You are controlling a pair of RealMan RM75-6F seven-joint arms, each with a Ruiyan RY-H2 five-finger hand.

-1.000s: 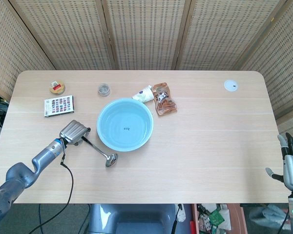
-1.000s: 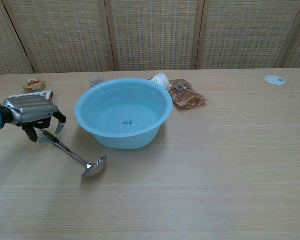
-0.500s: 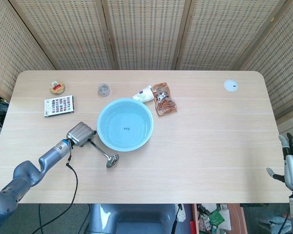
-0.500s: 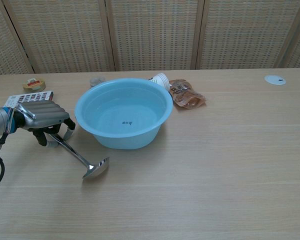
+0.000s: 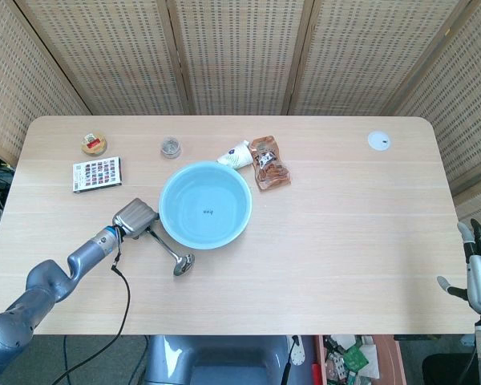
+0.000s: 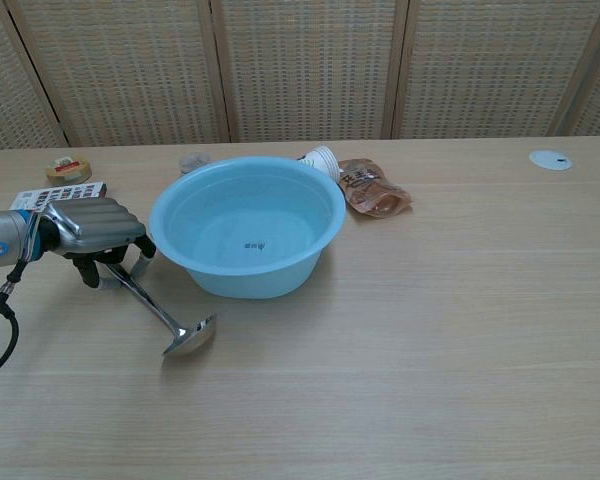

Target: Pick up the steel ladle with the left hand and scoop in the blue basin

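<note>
The steel ladle point(image 5: 172, 254) point(image 6: 162, 315) lies on the table just left of the blue basin point(image 5: 204, 204) point(image 6: 246, 226), its bowl toward the front edge. My left hand point(image 5: 134, 217) point(image 6: 92, 228) is low at the upper end of the handle. Its fingers are closed on the handle from either side, gripping it. The ladle's bowl rests on the table. My right hand point(image 5: 480, 273) is off the table's right front corner, fingers spread and holding nothing. The basin looks to hold only clear water or nothing.
Behind the basin lie a white paper cup point(image 5: 236, 155) on its side and a brown pouch point(image 5: 269, 164). At the back left are a small jar point(image 5: 171, 147), a round tin point(image 5: 94, 144) and a patterned card point(image 5: 97, 173). A white disc point(image 5: 378, 141) sits far right.
My left hand has slid right and lower along the ladle handle, toward the basin. The handle has swung slightly with it. The right hand has stayed still.
</note>
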